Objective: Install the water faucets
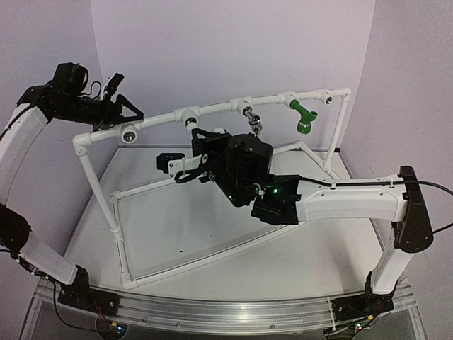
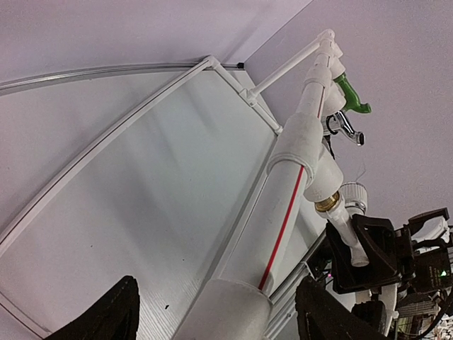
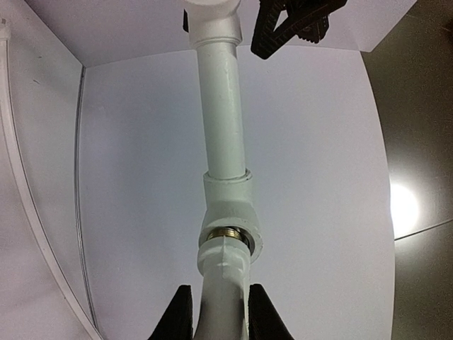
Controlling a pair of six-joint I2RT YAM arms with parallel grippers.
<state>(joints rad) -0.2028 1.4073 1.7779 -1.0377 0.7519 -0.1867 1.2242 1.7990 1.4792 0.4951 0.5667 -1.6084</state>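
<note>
The table (image 1: 184, 227) is white and glossy, its far edge straight. The frame (image 1: 122, 244) stands directly on it. Its base pipes lie flat on the surface, ringing the patch below the right gripper's (image 1: 198, 136) jaws, with one corner well under the left gripper's (image 1: 126, 106) jaws. A few dark specks (image 2: 166, 307) dot the surface beneath the left jaws. An aluminium rail (image 1: 226, 308) runs along the near edge, far behind both.
</note>
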